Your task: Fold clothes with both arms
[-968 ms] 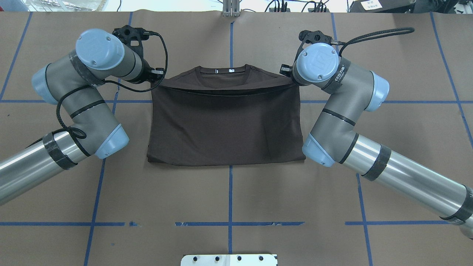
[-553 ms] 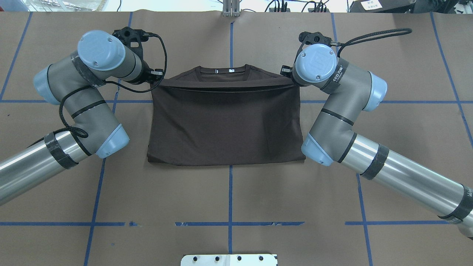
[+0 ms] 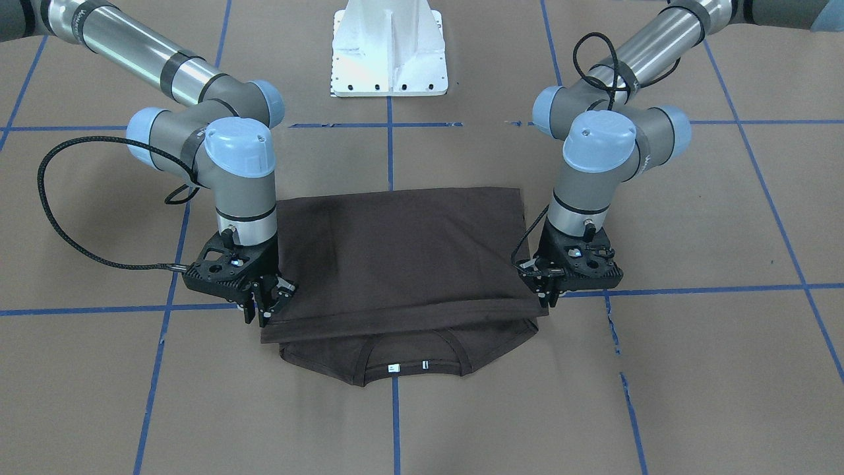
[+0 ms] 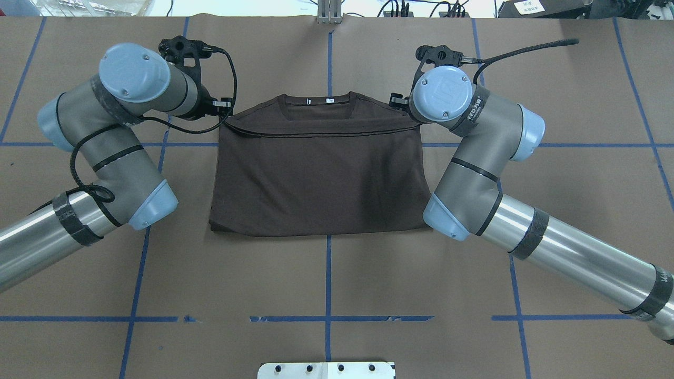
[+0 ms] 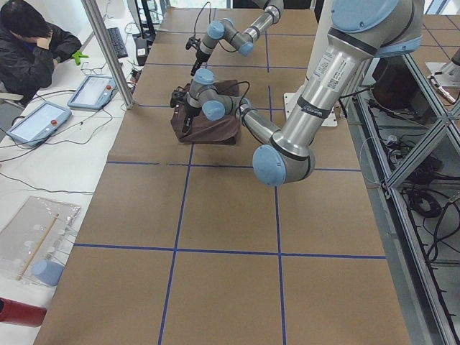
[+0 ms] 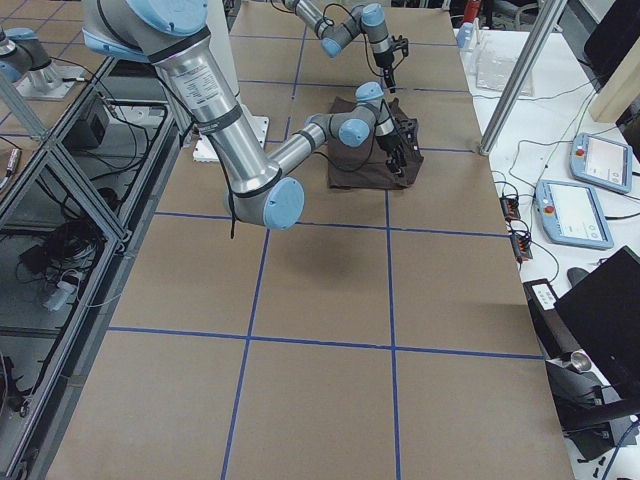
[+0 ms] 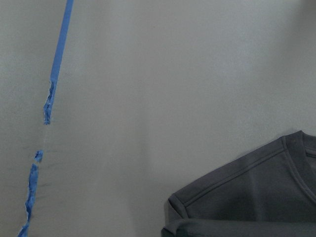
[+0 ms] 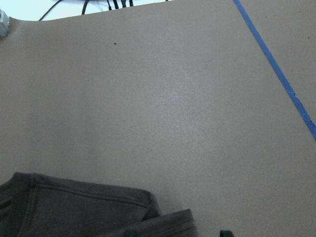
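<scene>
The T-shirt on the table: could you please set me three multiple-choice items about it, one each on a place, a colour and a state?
1. Where is the collar of the T-shirt?
A) at the edge away from the white pedestal
B) beside the pedestal
C) hidden under the fold

2. What colour are the tape lines around it?
A) red
B) blue
C) yellow

3. How does the T-shirt lie?
A) spread fully open
B) crumpled in a heap
C) folded, one layer over the body

Answers: 1 A, the collar peeks out on the far side from the pedestal; 2 B, the grid is blue; 3 C, a straight doubled edge crosses just short of the collar.
</scene>
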Robot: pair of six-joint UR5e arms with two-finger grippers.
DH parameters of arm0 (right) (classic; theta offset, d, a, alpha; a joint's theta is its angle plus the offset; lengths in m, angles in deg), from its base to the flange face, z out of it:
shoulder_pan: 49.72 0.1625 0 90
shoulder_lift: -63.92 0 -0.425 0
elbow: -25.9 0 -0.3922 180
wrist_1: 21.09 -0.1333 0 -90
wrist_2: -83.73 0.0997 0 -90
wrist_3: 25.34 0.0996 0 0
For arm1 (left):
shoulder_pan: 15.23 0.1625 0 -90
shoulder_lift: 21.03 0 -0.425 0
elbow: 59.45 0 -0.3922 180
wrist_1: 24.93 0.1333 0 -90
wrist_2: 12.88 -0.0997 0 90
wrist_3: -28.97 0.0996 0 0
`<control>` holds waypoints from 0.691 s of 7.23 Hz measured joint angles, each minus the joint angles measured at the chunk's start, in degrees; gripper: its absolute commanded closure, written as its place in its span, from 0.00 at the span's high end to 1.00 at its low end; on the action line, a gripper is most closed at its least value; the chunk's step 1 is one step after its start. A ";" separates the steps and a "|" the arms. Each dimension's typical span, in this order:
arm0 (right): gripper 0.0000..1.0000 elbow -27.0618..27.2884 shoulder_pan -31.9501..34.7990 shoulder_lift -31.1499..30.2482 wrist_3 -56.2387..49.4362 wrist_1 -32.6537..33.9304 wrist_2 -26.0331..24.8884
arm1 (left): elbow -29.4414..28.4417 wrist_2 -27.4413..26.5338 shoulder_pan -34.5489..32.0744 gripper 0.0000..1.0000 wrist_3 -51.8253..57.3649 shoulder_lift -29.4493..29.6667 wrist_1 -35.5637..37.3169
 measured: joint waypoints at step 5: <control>1.00 5.91 0.78 -2.10 -4.45 0.08 3.64 | 22.08 -3.29 10.10 0.64 -8.92 -18.45 -0.22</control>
